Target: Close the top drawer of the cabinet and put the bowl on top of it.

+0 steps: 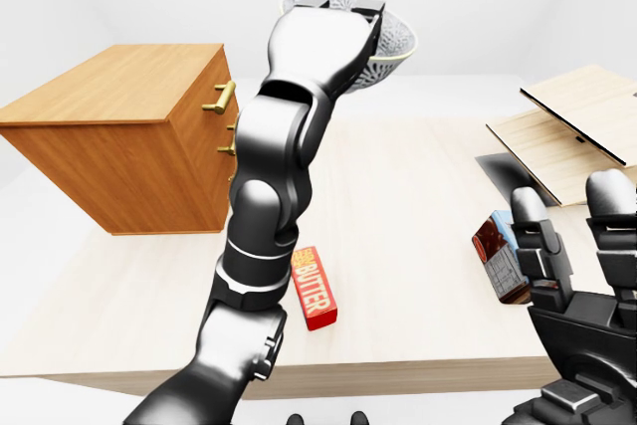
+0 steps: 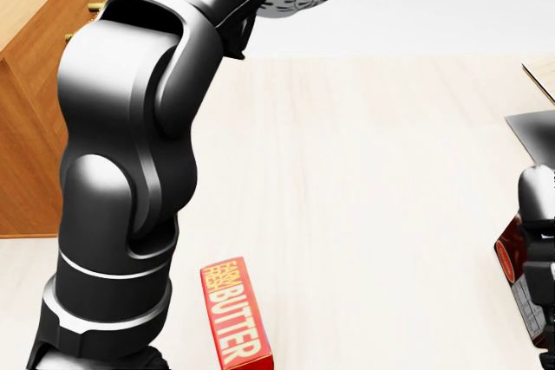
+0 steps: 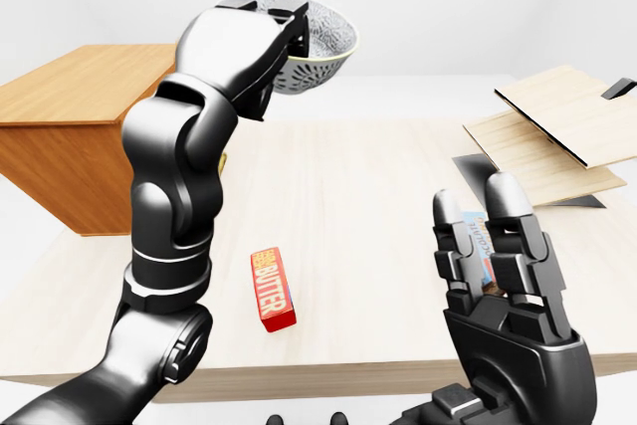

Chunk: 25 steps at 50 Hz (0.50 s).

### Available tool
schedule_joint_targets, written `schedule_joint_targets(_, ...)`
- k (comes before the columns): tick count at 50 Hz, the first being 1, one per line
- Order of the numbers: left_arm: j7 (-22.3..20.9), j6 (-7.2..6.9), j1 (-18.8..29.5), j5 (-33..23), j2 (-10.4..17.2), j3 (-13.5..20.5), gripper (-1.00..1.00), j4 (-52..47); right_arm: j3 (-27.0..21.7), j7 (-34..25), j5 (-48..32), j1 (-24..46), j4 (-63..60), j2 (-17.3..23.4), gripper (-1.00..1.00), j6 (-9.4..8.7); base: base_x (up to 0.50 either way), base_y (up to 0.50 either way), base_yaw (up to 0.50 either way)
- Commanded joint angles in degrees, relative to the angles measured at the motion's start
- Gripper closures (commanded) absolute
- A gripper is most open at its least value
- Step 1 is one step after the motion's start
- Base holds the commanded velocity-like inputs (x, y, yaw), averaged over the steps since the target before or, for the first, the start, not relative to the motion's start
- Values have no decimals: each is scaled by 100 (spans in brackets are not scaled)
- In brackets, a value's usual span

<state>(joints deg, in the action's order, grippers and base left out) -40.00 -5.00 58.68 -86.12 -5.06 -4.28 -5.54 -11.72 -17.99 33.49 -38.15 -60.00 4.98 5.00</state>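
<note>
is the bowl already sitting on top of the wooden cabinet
No, the white perforated bowl is held up in the air by the left hand, right of the wooden cabinet.

Cabinet (image 1: 119,136) stands on worktop (image 1: 418,206) at left of left-eye view. Bowl (image 3: 317,47) held up high in left hand (image 1: 343,17), above worktop, to right of cabinet top. Butter box (image 1: 315,288) lies flat on worktop, near bottom, just right of left arm. Right hand (image 3: 498,246) up at lower right, small box (image 1: 501,258) on worktop behind it. Flat boards (image 1: 577,131) stacked at far right.
</note>
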Motion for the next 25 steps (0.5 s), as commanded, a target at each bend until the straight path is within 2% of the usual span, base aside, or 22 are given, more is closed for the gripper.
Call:
schedule_joint_targets(1, 0, 0, 347, 127, 489, 224, 100, -195, 88, -3, -69, -46, 0, 6, -100, 0, 0, 0, 0)
schedule_joint_targets(12, 0, 0, 720, 365, 1193, 534, 100, -158, 108, -30, -113, -38, 0, -27, -100, 0, 0, 0, 0)
schedule_joint_targets(25, 0, 0, 594, 875, 1902, 829, 100, -189, 45, -150, -104, -22, 0, -140, -100, 0, 0, 0, 0)
